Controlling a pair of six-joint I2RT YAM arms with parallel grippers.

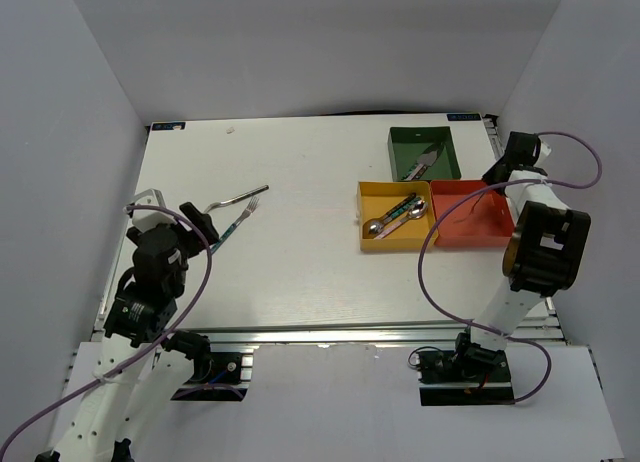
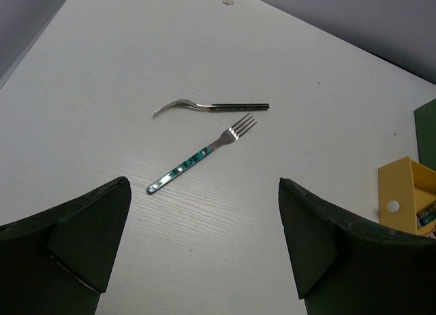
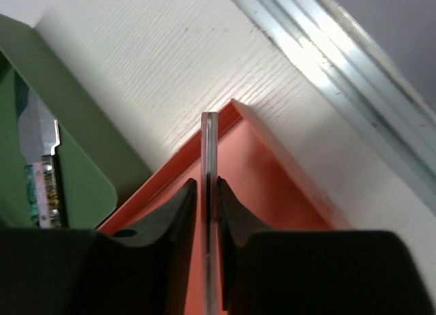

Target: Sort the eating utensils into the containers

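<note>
- Right gripper point(image 3: 206, 187) has its jaws drawn almost together on a thin metal utensil point(image 3: 209, 134), seen edge-on. The strip is sandwiched between the pads and sticks out past the fingertips. Fork, knife or spoon: cannot tell from this angle.
- Just beneath the fingertips is the red tray point(image 3: 272, 185). The utensil tip is over its far corner, so the piece looks about ready to be let down into it.
- Left of that gripper is the green tray point(image 3: 82, 134), with a knife point(image 1: 421, 163) lying in it. Further to its left is the yellow tray point(image 1: 370, 194), holding spoons point(image 1: 398, 218).
- Beyond the red tray are bare table point(image 3: 157, 63) and a metal edge rail point(image 3: 340, 76).
- Left gripper point(image 2: 204, 250) is spread fully wide and empty, hovering above the table.
- Ahead of its fingers lies a teal-handled fork point(image 2: 201, 155), flat on the table. Just past that is a black-handled utensil point(image 2: 212, 107) with a curved metal end. Both are well apart from the trays.
- Handling, as a judgement: these are light, rigid and smooth. The metal is probably slippery, and a grip on the thin edge may let a piece swivel.
- Best hold is likely across the patterned handle near its middle, with the fingers brought right down to the tabletop because the pieces lie so low.
</note>
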